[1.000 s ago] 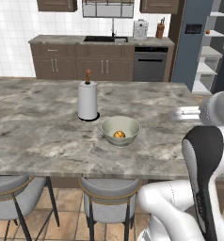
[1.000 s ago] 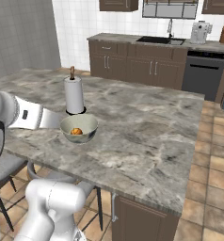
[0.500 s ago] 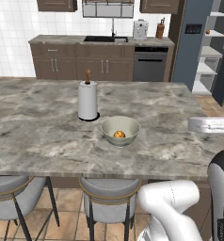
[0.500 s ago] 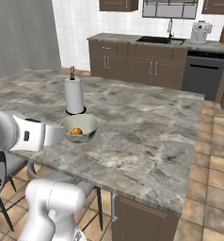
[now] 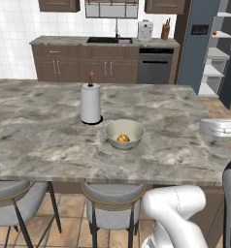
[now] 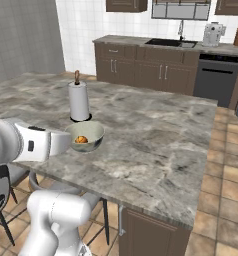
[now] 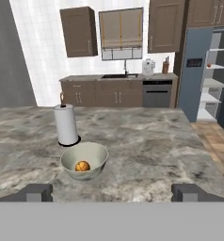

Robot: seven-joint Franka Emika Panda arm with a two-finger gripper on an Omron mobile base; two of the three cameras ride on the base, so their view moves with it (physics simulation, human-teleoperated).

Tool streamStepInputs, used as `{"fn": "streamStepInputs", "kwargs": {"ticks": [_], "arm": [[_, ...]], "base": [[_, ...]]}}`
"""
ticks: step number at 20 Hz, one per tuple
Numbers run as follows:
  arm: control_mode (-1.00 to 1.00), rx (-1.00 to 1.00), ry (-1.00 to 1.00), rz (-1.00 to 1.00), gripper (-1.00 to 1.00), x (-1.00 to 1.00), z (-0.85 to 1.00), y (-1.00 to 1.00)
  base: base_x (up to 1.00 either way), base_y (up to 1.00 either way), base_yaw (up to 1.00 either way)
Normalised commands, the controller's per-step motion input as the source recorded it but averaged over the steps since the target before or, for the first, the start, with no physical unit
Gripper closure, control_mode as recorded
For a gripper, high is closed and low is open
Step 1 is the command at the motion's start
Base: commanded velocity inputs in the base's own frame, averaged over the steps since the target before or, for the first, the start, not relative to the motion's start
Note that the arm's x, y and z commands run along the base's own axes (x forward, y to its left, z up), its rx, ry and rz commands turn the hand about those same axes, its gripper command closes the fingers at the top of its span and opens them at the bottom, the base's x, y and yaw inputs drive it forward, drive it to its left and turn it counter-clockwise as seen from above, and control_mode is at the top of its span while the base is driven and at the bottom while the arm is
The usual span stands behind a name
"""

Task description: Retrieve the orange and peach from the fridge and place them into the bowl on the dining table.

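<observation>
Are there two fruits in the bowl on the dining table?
No, the bowl holds a single orange fruit, lying on its pale inside.

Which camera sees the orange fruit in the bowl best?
The hand view is best: it looks into the bowl at a slant, and the round orange fruit shows all but its lower part, hidden by the front rim. The left base view shows the fruit smaller, low behind the front rim. In the right base view the fruit sits right beside the white arm.

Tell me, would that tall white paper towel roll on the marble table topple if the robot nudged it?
Probably, if pushed high: the tall white paper towel roll stands upright on a small dark base, much taller than wide. It looks light, so a low nudge might slide it along the smooth grey-brown marble table. Fallen, it would likely roll.
</observation>
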Motion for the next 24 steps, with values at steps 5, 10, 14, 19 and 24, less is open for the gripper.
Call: {"fn": "streamStepInputs", "kwargs": {"ticks": [5, 10, 14, 19, 24], "arm": [[1.00, 0.00, 0.00, 0.00, -1.00, 0.00, 0.00, 0.00], [1.00, 0.00, 0.00, 0.00, -1.00, 0.00, 0.00, 0.00], [1.00, 0.00, 0.00, 0.00, -1.00, 0.00, 0.00, 0.00], [1.00, 0.00, 0.00, 0.00, -1.00, 0.00, 0.00, 0.00], [1.00, 0.00, 0.00, 0.00, -1.00, 0.00, 0.00, 0.00]], "base": [[-0.37, -0.08, -0.01], [-0.76, 0.00, -0.01], [-0.74, 0.00, 0.00], [-0.56, -0.12, -0.01], [-0.57, -0.88, -0.18]]}}
